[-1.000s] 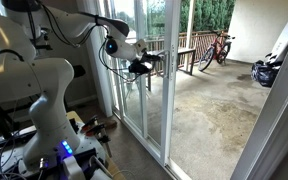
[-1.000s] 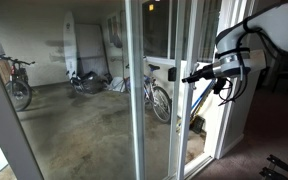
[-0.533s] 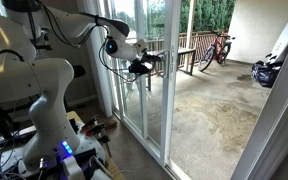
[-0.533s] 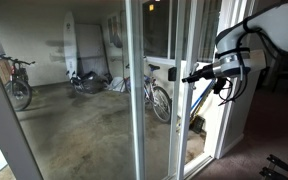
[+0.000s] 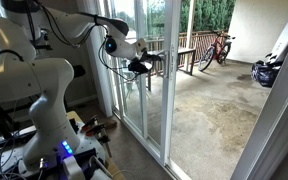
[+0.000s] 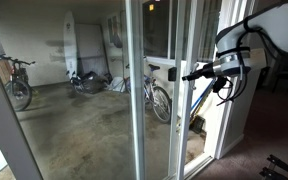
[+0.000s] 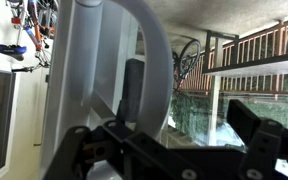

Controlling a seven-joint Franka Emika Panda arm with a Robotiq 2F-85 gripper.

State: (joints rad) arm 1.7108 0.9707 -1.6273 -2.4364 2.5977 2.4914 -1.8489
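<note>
Starting nearest, in the wrist view: shows the black gripper (image 7: 174,150) at 6 o'clock, fingers (image 7: 84,150) spread wide, clamped on nothing. Places the grey pull handle (image 7: 156,60) between them, just ahead of the palm, long axis upright, running from the finger gap toward 12 o'clock and bowing off the frame of the sliding glass door (image 7: 69,80). Cannot tell whether either pad touches it. Seen in an exterior view, sets the gripper (image 6: 189,76) level, pointing toward 9 o'clock, tips at the door's edge. Beyond the glass, finds a bicycle (image 6: 159,98) near, at 7 o'clock of the gripper; farther off, a second bicycle (image 6: 19,85) at 9 o'clock and a white surfboard (image 6: 71,50) leaning at 10 o'clock. Reads no brand, label or writing anywhere.
</note>
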